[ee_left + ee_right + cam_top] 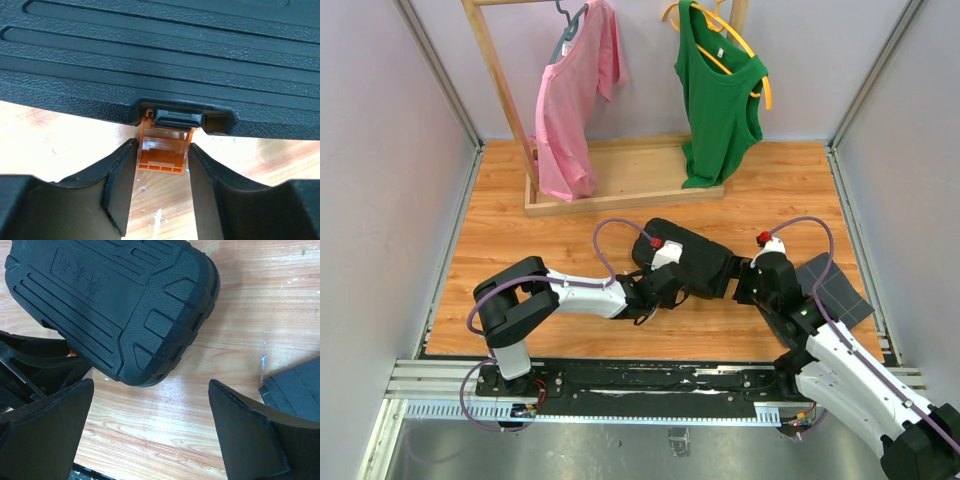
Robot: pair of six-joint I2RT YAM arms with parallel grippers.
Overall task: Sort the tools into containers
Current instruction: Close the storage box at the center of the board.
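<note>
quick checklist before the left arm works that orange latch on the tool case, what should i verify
1. Left gripper straddles the orange latch: ok, one of its fingers stands on each side.
2. Firm clamp on the latch: cannot tell.
3. Tool case open for sorting: not ok, it lies shut.
4. Right gripper open and off the case: ok.
5. Dark grey tray apart from the case: ok.
</note>
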